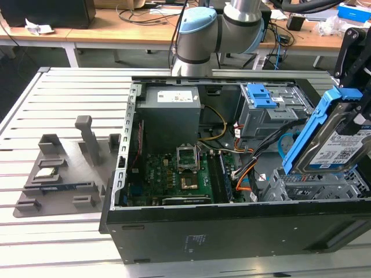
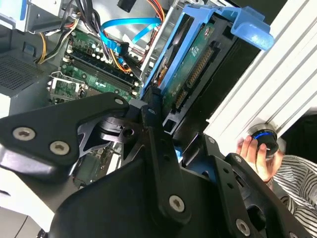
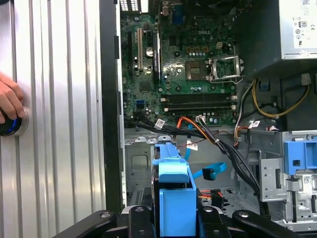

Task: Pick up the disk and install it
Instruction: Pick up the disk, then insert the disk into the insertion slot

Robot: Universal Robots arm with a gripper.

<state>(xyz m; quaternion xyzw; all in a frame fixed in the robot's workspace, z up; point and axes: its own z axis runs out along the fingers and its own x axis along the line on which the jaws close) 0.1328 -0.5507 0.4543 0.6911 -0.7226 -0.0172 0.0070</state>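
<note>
1. At the exterior view's left, the slatted bench (image 1: 23,110) carries 1 grey fixture tray (image 1: 64,168). 1 square processor chip (image 1: 46,172) lies in the tray, well apart from the work.
2. In the middle lies 1 open computer case (image 1: 232,240) with 1 motherboard (image 1: 174,176) flat on its floor. The 1 arm (image 1: 200,32) stands behind the case.
3. At the exterior view's right, the 1 disk (image 1: 336,147) hangs in its blue carrier frame above the case's 1 metal drive cage (image 1: 316,185). Its printed label faces the camera.
4. The 1 tool (image 3: 173,220) is clenched on the disk. In the first wrist view its black fingers (image 3: 137,220) flank the blue carrier on both sides.
5. With the disk already gripped, the relation that matters is disk to cage.
   - The disk's long axis is tilted.
   - Its lower end points down toward the exterior view's left, right at the cage's top edge.
   - Its tabbed upper end is raised toward the exterior view's right.
   - I cannot tell whether the lower end touches the cage or hangs just clear of it.
6. In the first wrist view, 1 person's hand (image 3: 7,96) rests on 1 blue-lit knob (image 3: 11,126) on the bench, beside the case.
</note>
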